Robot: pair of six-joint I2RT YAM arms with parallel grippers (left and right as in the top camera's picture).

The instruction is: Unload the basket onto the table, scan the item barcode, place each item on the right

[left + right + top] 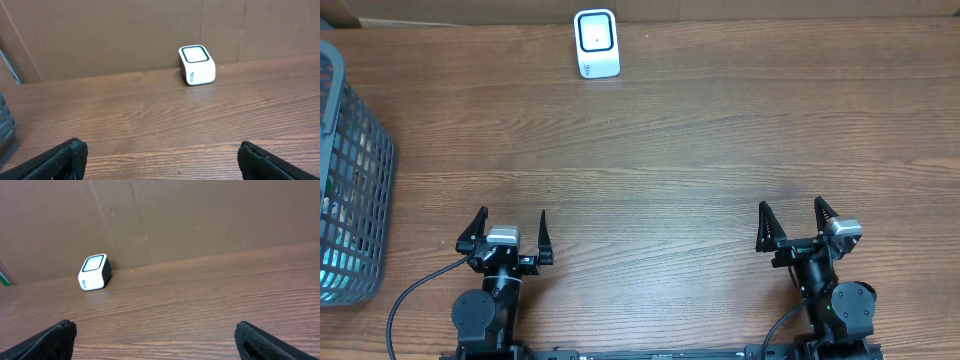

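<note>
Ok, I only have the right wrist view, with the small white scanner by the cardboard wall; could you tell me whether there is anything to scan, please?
Observer: Possibly. A grey mesh basket stands at the left edge of the wooden table, with things inside too blurred to name.
Operator: Thanks. Is the other arm holding anything?
Observer: No, the left gripper is open and empty, near the front edge.
Operator: Which arm is the small white box-shaped scanner nearer?
Observer: It sits at the far edge, left of the middle, farther from the right gripper.
</note>
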